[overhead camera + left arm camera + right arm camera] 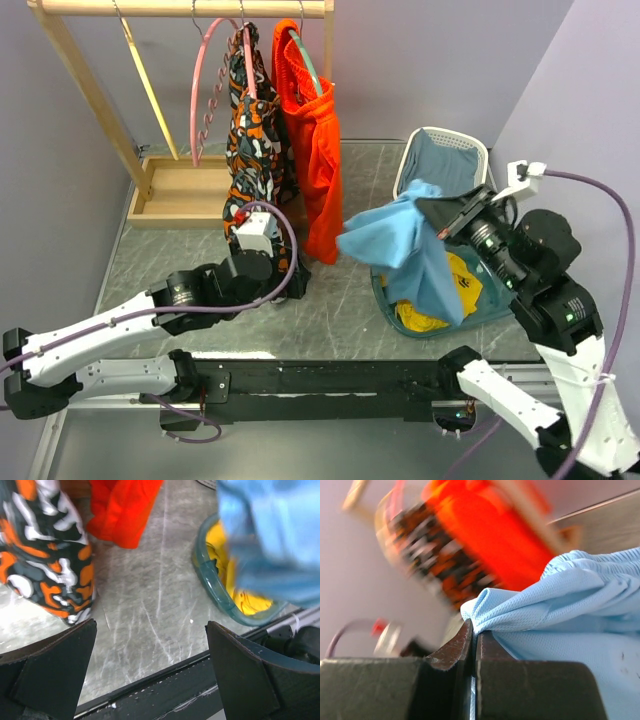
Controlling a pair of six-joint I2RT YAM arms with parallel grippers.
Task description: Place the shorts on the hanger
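Right wrist view shows our right gripper [472, 632] clamped on a fold of the shorts [560, 600], lifted above the basket [450, 134]. Our left gripper [150, 640] stands wide apart, empty. Farther back the pink hanger [197, 95] hangs on the rack [180, 8]. We should carry the cloth high, clear of the orange shorts [315, 150].

Sky-blue shorts [400, 245], pink hanger [195, 95].
Orange mesh shorts [318, 150]; black garment [255, 130] blotched orange and white; yellow cloth [465, 282] in teal basket [207, 575].
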